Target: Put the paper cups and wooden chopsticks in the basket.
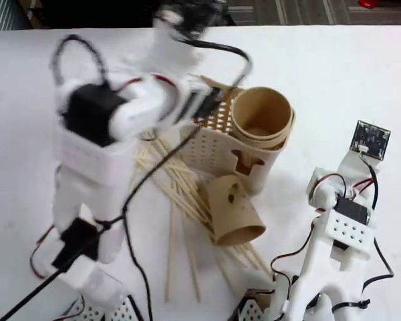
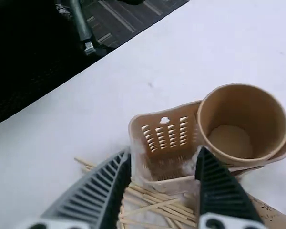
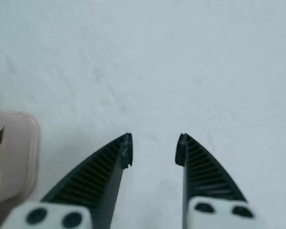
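A beige perforated basket (image 1: 220,144) stands mid-table with one paper cup (image 1: 260,117) upright in its right end. A second paper cup (image 1: 232,210) lies on its side on the table just in front of the basket. Wooden chopsticks (image 1: 180,200) are strewn on the table to the basket's left and front, some running under the lying cup. My left gripper (image 2: 164,153) hangs open above the basket (image 2: 167,133), its fingers straddling the empty end, with the cup (image 2: 243,124) beside it. My right gripper (image 3: 154,150) is open over bare table, nothing between its fingers.
The right arm (image 1: 341,227) stands at the front right of the table. A corner of the basket (image 3: 9,157) lies close beside the right gripper. A black cable (image 1: 137,194) hangs from the left arm across the chopsticks. The table's far edge (image 2: 133,40) borders dark floor.
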Robot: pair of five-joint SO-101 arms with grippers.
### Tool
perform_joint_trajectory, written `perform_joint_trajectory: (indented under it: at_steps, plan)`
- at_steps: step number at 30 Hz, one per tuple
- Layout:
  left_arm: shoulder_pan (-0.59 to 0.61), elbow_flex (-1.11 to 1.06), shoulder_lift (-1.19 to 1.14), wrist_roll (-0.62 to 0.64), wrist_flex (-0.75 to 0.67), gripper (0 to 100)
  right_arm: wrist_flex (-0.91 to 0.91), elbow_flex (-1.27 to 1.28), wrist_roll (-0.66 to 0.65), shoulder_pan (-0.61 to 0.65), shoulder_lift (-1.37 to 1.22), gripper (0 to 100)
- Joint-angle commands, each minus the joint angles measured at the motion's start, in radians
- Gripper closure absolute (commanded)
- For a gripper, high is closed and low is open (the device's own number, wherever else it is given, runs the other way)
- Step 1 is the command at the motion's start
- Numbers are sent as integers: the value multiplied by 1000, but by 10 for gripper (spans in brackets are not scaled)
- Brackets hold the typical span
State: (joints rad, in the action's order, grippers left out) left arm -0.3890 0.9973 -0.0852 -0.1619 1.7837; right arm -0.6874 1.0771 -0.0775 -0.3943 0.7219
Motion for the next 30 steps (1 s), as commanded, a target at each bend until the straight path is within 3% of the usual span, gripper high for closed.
perform_joint_trajectory:
  at_steps: [1,8,16,25,30]
  plan:
    - [76,-124,177,-12,3,766,-47,-35,-46,12,24,839]
    - [145,-493,524,-86,-3,769,-292,-226,-189,7,24,839]
    - [415,-993,837,-89,-192,766,-671,-534,-459,12,24,839]
    - [558,-1332,911,-135,-368,766,-1017,-784,-873,12,24,839]
    - [585,-1393,914,-137,-382,766,-1029,-792,-1039,7,84,840]
